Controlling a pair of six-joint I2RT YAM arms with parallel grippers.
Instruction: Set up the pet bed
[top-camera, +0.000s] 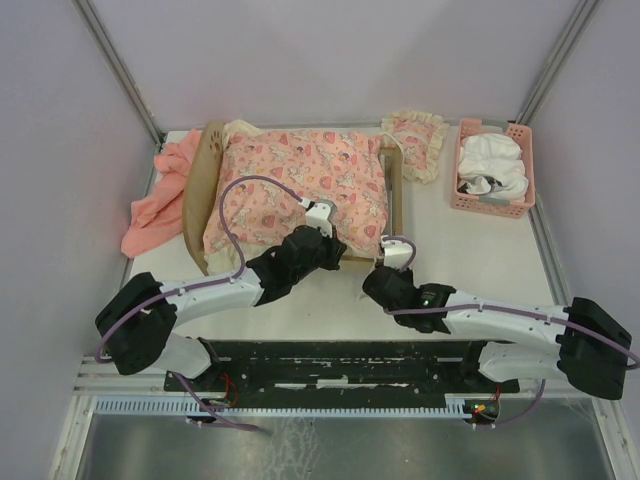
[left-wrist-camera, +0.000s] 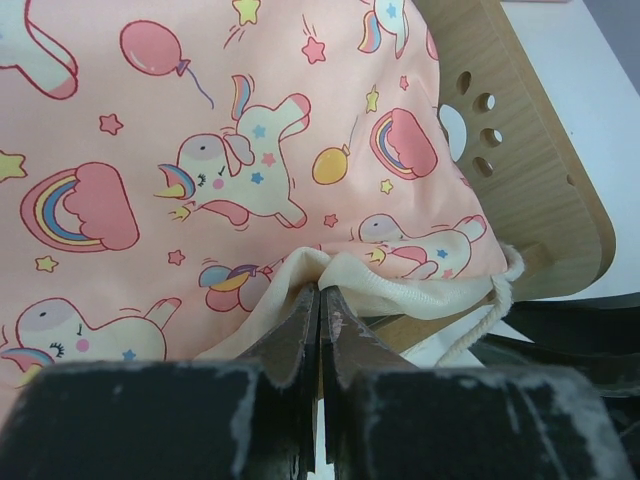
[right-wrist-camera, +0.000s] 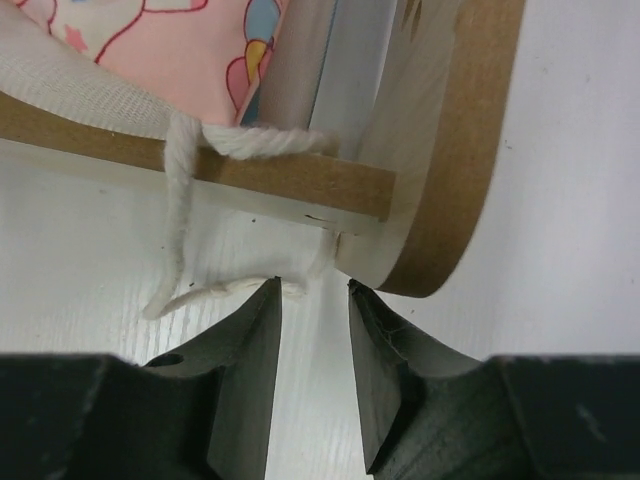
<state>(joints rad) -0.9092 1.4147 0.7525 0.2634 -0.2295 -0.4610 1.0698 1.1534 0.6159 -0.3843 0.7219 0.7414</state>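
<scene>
The pet bed (top-camera: 198, 190) is a light-wood frame at the back of the table, with a pink unicorn-print cushion (top-camera: 300, 185) lying in it. My left gripper (top-camera: 318, 215) is shut, its tips (left-wrist-camera: 320, 290) against the cushion's cream hem (left-wrist-camera: 400, 290) at the near edge. Whether it pinches fabric does not show. The bed's end board with paw-print cut-outs (left-wrist-camera: 530, 180) stands to the right. My right gripper (top-camera: 392, 252) is open at the bed's near right corner (right-wrist-camera: 450, 150), low over the table. A cream cord (right-wrist-camera: 178, 200) hangs over the side rail, its end beside my right fingertip.
A small frilled pink pillow (top-camera: 415, 140) lies just past the bed's right end. A pink plastic basket (top-camera: 492, 190) holding white cloth stands at the back right. A salmon-pink cloth (top-camera: 160, 195) is bunched against the bed's left side.
</scene>
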